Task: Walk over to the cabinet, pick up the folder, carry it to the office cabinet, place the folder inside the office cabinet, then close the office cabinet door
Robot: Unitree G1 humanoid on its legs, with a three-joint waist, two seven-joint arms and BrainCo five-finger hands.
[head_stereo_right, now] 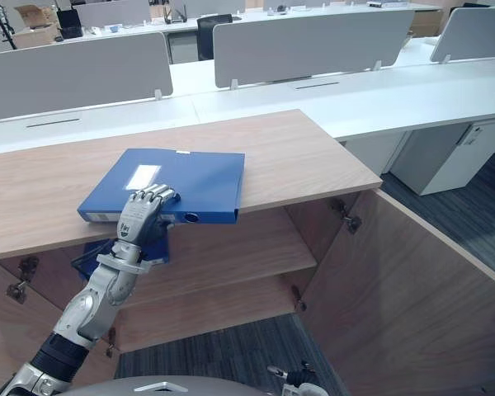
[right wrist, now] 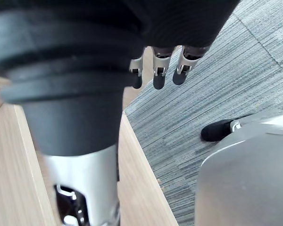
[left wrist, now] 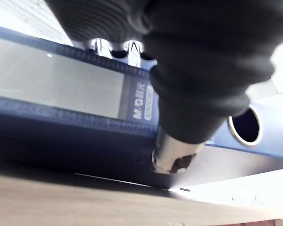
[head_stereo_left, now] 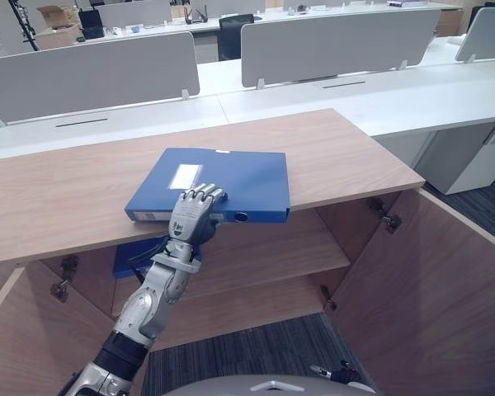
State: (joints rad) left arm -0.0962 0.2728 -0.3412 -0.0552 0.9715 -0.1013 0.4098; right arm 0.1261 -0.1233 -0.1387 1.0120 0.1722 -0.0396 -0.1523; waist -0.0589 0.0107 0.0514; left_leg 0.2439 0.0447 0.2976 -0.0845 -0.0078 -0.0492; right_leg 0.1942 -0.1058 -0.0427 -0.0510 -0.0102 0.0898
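Atop the cabinet (head_stereo_left: 338,157), a blue white-labelled folder (head_stereo_left: 235,180).

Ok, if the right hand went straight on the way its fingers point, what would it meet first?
Most likely the carpet: the right hand hangs open, pointing down at it beside the open cabinet door. Depth is unclear, so it could graze the door's edge.

Folder: you have the blue folder (head_stereo_right: 177,177) lying flat on the cabinet top (head_stereo_right: 305,153), spine at the front edge.
Left hand: your left hand (head_stereo_right: 139,219) reaches up from below, fingers curled over the spine.
Door: the right-side door (head_stereo_right: 396,280) stands wide open.
Shelf: one wooden shelf (head_stereo_right: 231,247) spans the interior.
Background: white desks (head_stereo_right: 379,95) stand behind.
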